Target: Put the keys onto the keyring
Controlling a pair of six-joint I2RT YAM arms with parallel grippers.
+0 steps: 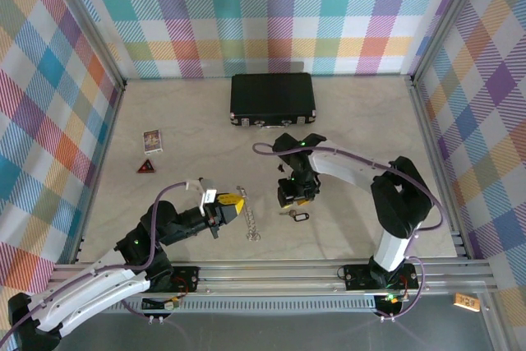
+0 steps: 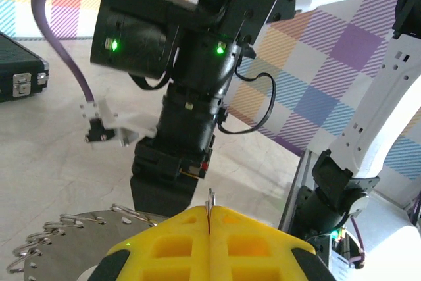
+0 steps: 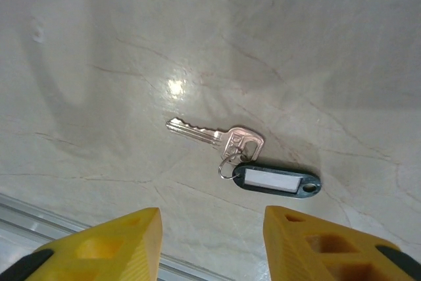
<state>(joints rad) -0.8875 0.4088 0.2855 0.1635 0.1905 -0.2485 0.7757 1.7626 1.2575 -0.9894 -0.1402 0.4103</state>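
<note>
Right wrist view: the right gripper (image 3: 212, 222), fingers spread and empty, points straight down over a tagged key (image 3: 214, 136) just below its tips.
The raised, level left gripper (image 2: 209, 218), fingers pressed together, pinches what looks like the keyring (image 2: 210, 201) edge-on; the string of keys (image 1: 249, 215) lies beside its tip. Next, seemingly, the right arm must lift keys for threading.
</note>
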